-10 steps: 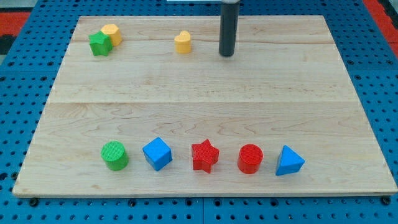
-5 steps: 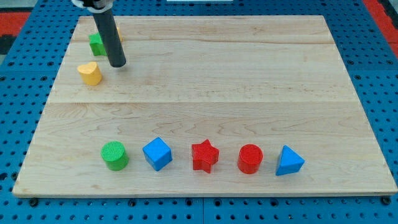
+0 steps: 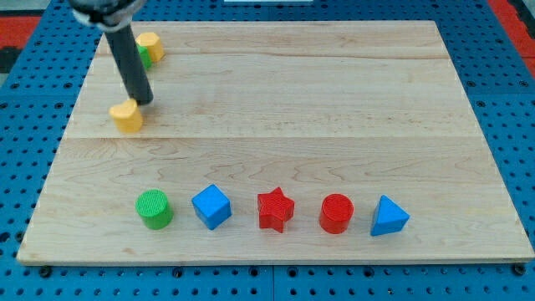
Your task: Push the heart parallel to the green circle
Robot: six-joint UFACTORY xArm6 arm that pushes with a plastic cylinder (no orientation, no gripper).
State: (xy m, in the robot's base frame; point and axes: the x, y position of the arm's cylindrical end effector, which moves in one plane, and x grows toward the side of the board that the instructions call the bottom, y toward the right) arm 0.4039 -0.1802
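Observation:
The yellow heart (image 3: 127, 116) lies on the wooden board (image 3: 334, 125) at the view's left, above the middle. My tip (image 3: 144, 100) touches its upper right side; the rod slants up to the view's top left. The green circle (image 3: 155, 208) stands in the bottom row, below and slightly right of the heart.
In the bottom row, right of the green circle, stand a blue cube (image 3: 211, 206), a red star (image 3: 275, 209), a red circle (image 3: 337, 213) and a blue triangle (image 3: 388, 216). At top left a yellow block (image 3: 151, 45) touches a green block (image 3: 144, 55), which the rod partly hides.
The heart has gone from the board's top middle to the left, then a little downward. My tip has followed it leftward and down.

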